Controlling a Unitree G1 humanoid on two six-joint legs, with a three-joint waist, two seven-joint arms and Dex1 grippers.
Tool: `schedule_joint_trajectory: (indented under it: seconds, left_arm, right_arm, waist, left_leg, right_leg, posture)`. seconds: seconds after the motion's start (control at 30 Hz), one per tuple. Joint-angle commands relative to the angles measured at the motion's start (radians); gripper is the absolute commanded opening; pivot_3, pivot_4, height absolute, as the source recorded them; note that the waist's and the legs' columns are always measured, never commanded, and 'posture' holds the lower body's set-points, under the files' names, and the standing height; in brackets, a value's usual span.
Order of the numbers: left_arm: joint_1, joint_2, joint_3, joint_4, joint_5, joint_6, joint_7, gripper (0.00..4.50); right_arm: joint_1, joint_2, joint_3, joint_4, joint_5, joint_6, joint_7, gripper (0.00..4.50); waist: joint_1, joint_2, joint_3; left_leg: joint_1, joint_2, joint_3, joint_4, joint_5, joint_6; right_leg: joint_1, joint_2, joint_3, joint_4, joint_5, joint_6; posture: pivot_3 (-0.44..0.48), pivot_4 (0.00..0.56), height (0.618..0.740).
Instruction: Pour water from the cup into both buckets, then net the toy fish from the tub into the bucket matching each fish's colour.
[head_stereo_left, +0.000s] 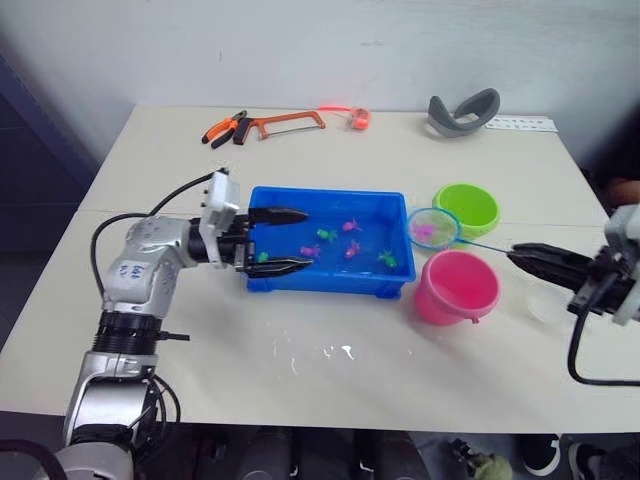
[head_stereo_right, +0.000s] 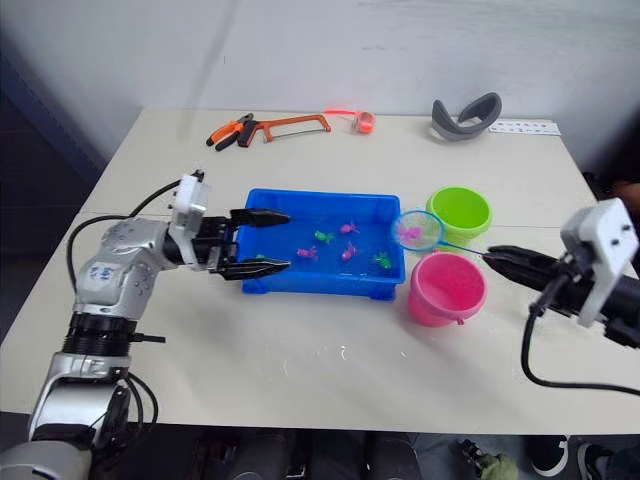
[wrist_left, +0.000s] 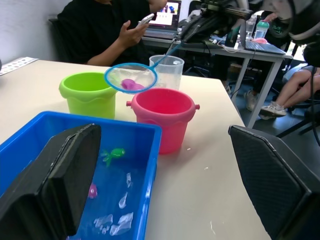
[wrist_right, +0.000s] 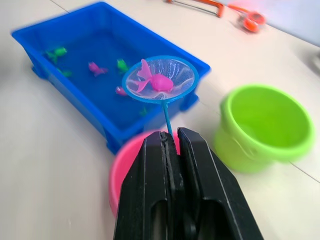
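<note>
Holding the net by its thin handle, your right gripper is clamped tight, with a pink fish in the hoop above the gap between the tub and the green bucket, at 12 o'clock from the pink bucket. Your left gripper is spread wide and empty, straddling the tub's 9 o'clock wall. Other fish sit in the tub, the cup stands beyond the buckets, and pliers and a hacksaw lie at the table's 12 o'clock edge.

Tub: bright blue plastic, smooth, glossy.
Buckets: lime green bucket and pink bucket, smooth moulded plastic, slight sheen.
Cup: clear plastic, see-through.
Net: fine see-through mesh, light blue rim.
Toy fish: pink and green plastic, shiny.
Table: pale, matt.
Right gripper fingers: black, smooth, dull sheen.
</note>
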Motion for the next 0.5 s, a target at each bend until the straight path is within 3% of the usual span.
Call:
schedule_joint_trajectory:
  seconds: [0.03, 0.2, 0.5]
  left_arm:
    - [-0.161, -0.071, -0.091, -0.004, 0.047, 0.072, 0.058, 4.44]
    - [-0.226, -0.097, -0.143, 0.028, 0.081, 0.076, 0.039, 4.44]
    - [-0.198, -0.092, -0.153, 0.046, 0.104, 0.039, 0.005, 4.44]
  right_arm:
    - [0.208, 0.040, -0.206, -0.164, -0.032, -0.066, -0.003, 0.00]
    - [0.353, 0.097, -0.211, -0.192, -0.158, -0.277, -0.034, 0.00]
    - [0.486, 0.142, -0.157, -0.087, -0.438, -0.797, -0.106, 0.00]
  waist:
    - [0.001, 0.000, 0.000]
    - [-0.007, 0.000, 0.000]
    - [-0.005, 0.000, -0.001]
  left_leg:
    - [0.000, 0.000, 0.000, 0.000, 0.000, 0.000]
    - [0.003, -0.001, 0.002, 0.000, 0.001, 0.000]
    - [0.004, 0.000, 0.002, -0.001, 0.002, -0.002]
  right_leg:
    - [0.000, 0.000, 0.000, 0.000, 0.000, 0.000]
    - [0.001, 0.001, 0.004, 0.001, 0.000, 0.000]
    - [0.000, 0.005, 0.010, 0.002, 0.000, 0.000]
  posture:
    - [0.000, 0.150, 0.740]
    - [0.000, 0.150, 0.740]
    - [0.000, 0.150, 0.740]
